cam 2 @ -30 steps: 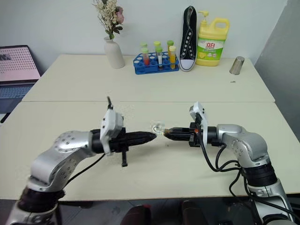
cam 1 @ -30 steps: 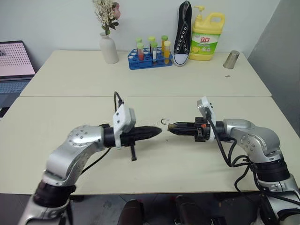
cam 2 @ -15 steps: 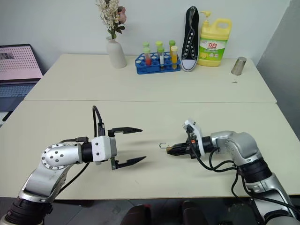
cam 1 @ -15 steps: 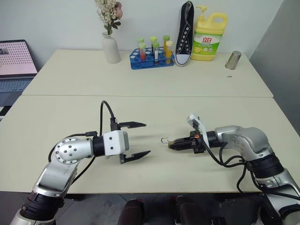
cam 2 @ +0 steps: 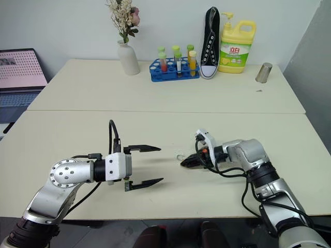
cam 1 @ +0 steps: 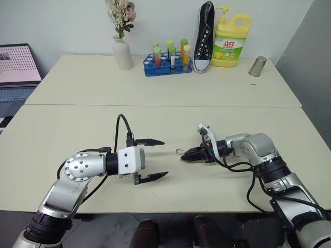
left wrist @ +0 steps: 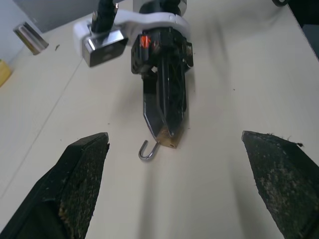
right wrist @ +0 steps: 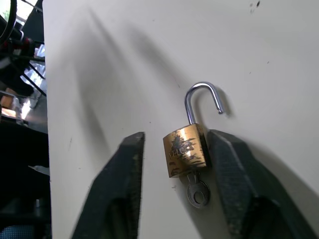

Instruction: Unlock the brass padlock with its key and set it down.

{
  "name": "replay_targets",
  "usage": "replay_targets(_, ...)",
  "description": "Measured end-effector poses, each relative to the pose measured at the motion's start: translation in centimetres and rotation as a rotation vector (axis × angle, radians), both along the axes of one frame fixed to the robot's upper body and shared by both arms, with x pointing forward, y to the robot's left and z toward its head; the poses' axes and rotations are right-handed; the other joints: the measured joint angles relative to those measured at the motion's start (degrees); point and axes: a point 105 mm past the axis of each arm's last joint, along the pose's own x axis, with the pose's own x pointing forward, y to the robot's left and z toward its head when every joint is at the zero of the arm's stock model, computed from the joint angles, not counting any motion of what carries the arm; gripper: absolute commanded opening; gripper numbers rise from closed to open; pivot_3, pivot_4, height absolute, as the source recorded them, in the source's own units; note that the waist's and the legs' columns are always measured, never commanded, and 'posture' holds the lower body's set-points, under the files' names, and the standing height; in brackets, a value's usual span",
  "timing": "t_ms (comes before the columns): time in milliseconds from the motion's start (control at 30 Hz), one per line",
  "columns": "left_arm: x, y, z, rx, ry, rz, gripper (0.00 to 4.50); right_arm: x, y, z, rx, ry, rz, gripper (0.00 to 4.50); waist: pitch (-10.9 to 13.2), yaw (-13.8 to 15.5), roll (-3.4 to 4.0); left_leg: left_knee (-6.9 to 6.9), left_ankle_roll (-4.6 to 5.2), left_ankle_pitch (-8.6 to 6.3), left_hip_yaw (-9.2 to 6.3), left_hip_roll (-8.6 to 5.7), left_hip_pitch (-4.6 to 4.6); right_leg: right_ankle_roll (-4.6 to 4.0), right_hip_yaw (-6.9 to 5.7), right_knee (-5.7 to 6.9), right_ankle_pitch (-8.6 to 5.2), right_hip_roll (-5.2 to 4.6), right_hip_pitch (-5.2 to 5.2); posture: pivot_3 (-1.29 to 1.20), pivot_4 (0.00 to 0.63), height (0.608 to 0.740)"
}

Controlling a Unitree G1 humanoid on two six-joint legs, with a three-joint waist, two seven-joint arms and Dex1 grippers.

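We are seeing the padlock (right wrist: 185, 151) lying unlocked (key (right wrist: 198, 191) inserted) between the right hand's (right wrist: 174, 164) parted fingers; left hand (cam 1: 150, 159) gaping empty.

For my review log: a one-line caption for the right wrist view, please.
Opened brass padlock, key in it, lies on the table between the right tool's parted fingers.

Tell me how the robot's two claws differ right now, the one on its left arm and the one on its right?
The left gripper holds nothing, its fingers spread wide above bare table. The right gripper is low at the tabletop, its fingers only partly apart, with the brass padlock lying between them, shackle swung open and its key in the lock. The padlock sits against one right finger with a gap to the other. Both have two black fingers and point toward each other.
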Motion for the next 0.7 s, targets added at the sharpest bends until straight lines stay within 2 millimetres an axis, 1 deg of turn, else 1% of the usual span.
replay_targets(133,-0.4,0.9,-1.4,0.016,0.112,0.047,4.50,0.4,-2.4,0.5,-0.067,-0.156,0.025,4.39,0.00,0.08,0.00,-0.01,0.00,0.00,-0.04,0.00,-0.01,0.01,-0.04,-0.02,-0.01,-0.01,0.00,0.00,0.150,0.740)
replay_targets(167,-0.5,1.3,-1.8,0.029,0.142,0.073,4.50,0.1,-3.4,0.6,-0.092,-0.210,0.046,4.46,0.00,0.11,0.00,-0.02,0.00,0.00,-0.03,0.00,-0.01,0.02,-0.04,-0.03,-0.01,-0.01,0.00,0.00,0.150,0.740)
replay_targets(200,-0.5,1.6,-1.9,0.037,0.157,0.088,4.50,-0.1,-3.9,0.5,-0.106,-0.238,0.057,4.46,0.00,0.08,0.00,-0.02,0.00,0.00,-0.03,0.01,-0.01,0.02,-0.03,-0.03,-0.02,-0.01,0.00,0.00,0.150,0.740)
replay_targets(267,-0.6,1.6,-1.9,0.040,0.179,0.108,4.50,-0.5,-4.3,0.7,-0.107,-0.295,0.074,4.46,0.01,0.02,0.00,-0.02,0.00,0.00,-0.03,0.02,0.00,0.06,-0.03,-0.01,-0.04,-0.01,0.00,0.00,0.150,0.740)
replay_targets(400,-0.6,1.9,-1.6,0.049,0.199,0.136,4.50,-1.5,-4.6,2.5,-0.064,-0.405,0.107,4.46,0.01,-0.15,0.02,-0.02,0.00,0.00,-0.05,0.05,0.03,0.16,-0.03,0.02,-0.10,0.01,0.00,0.00,0.150,0.740)
replay_targets(467,-0.6,2.4,-1.5,0.048,0.210,0.154,4.50,-2.3,-5.3,3.7,-0.064,-0.474,0.127,4.46,0.02,0.00,0.02,-0.02,0.00,0.00,-0.04,0.04,0.02,0.17,-0.03,0.01,-0.10,0.01,0.00,0.00,0.150,0.740)
replay_targets(533,-0.7,2.5,-1.5,0.044,0.225,0.154,4.50,-2.6,-5.7,4.4,-0.061,-0.517,0.132,4.46,0.01,0.03,0.01,-0.01,0.00,0.00,-0.01,0.03,0.03,0.19,-0.01,-0.01,-0.12,0.00,0.02,0.00,0.150,0.740)
replay_targets(600,-0.8,2.5,-1.4,0.039,0.235,0.143,4.50,-2.9,-5.8,4.5,-0.059,-0.539,0.151,4.46,0.01,0.01,0.01,0.00,0.00,0.00,0.00,0.02,0.04,0.19,0.01,0.00,-0.12,0.00,0.02,0.00,0.150,0.740)
replay_targets(700,-0.8,2.6,-1.2,0.027,0.237,0.142,4.50,-3.5,-6.2,4.0,-0.072,-0.544,0.177,4.46,0.02,0.03,0.02,0.00,0.00,0.00,0.01,0.03,0.04,0.18,0.02,0.00,-0.11,0.00,0.02,0.00,0.150,0.740)
